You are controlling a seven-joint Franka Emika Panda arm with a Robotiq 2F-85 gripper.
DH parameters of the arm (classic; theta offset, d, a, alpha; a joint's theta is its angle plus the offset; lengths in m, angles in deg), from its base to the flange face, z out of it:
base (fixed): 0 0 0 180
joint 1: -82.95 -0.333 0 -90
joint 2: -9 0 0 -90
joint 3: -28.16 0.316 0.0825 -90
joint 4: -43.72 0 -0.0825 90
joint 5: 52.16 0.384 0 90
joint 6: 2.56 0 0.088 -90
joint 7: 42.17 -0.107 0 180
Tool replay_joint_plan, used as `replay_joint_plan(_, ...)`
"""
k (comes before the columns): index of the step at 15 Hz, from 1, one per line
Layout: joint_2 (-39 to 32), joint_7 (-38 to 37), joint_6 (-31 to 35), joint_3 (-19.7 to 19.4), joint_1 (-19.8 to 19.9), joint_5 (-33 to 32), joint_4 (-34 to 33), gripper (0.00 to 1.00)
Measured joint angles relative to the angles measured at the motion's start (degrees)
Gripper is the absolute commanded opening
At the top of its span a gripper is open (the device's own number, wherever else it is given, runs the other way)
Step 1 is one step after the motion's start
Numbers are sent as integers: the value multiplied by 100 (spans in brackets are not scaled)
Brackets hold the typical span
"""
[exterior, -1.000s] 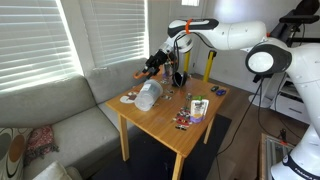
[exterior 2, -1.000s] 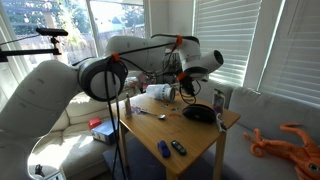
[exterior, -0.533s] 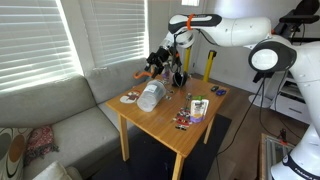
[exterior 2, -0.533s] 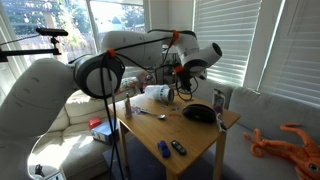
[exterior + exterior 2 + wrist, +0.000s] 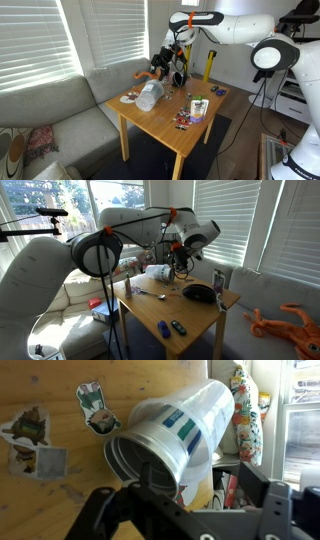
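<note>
Since a second ago the gripper (image 5: 169, 58) has moved level above the cup. The plastic cup (image 5: 148, 96) hasn't shifted.

Status, as I read it:
- The cup is not gripped. It lies on its side on the wooden surface (image 5: 165, 128), near the edge in both exterior views (image 5: 160, 272).
- It is not upright, and a metal can sits inside it.
- Fingers (image 5: 102, 508) are spread wide and empty.

Cup vs fingers:
- In the wrist view the cup (image 5: 185, 430) sits dead ahead, open mouth toward the camera and base pointing away.
- It falls roughly between the lines of the two fingers, but beyond them. There's no contact.
- In both exterior views the gripper (image 5: 180, 254) hangs clear above the cup, slightly off to one side.

Around it:
- Small picture stickers (image 5: 95, 405) lie flat on the surface just beside the cup's rim.
- Dark cables hang by the gripper.
- A spoon (image 5: 150, 293) and a dark bowl-like item (image 5: 198, 294) sit mid-surface, with a small blue object (image 5: 163, 330) near the front edge.
- A sofa (image 5: 60, 115) runs alongside, with an orange plush (image 5: 290, 320) on it.
</note>
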Motion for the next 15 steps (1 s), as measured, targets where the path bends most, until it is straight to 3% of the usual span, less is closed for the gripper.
replay_joint_plan(2,-11,7,-11,0,2,-36,0,40)
replay_joint_plan(3,-23,28,-9,0,3,-41,0,47)
replay_joint_plan(4,-37,54,-5,1,6,-41,0,78)
replay_joint_plan(6,-70,148,14,8,17,-41,0,73)
replay_joint_plan(10,-131,394,170,65,68,-41,-14,98)
replay_joint_plan(15,-225,818,556,225,113,-32,-77,100)
